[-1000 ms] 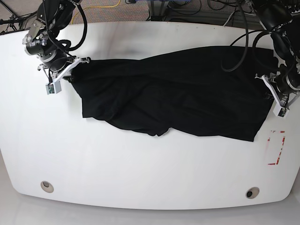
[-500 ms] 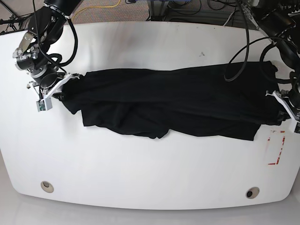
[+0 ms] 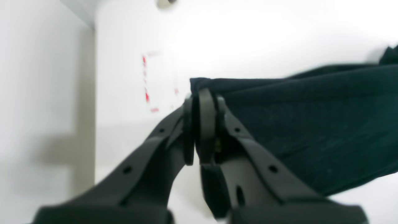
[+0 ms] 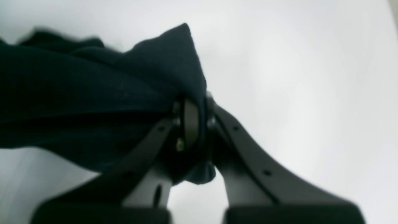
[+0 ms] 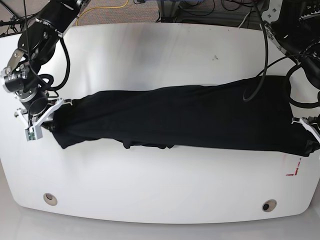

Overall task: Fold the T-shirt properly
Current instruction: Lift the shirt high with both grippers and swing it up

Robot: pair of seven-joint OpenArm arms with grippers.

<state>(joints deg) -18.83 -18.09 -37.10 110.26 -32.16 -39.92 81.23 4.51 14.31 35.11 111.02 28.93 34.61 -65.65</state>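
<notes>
stretching across the white counter (image 5: 160, 190) is one black t-shirt (image 5: 185, 117), pulled into a long band between two arms. the right claw (image 4: 192, 115) sits at the base view's left end, pinched tight on a bunched corner of the cloth. the left claw (image 3: 202, 102) is at the far end by the counter's edge, clamped on the shirt's hem there. one red-marked rectangle (image 5: 292, 170) shows on the counter just beside that end, and two round holes (image 5: 50, 199) sit along the near edge.
</notes>
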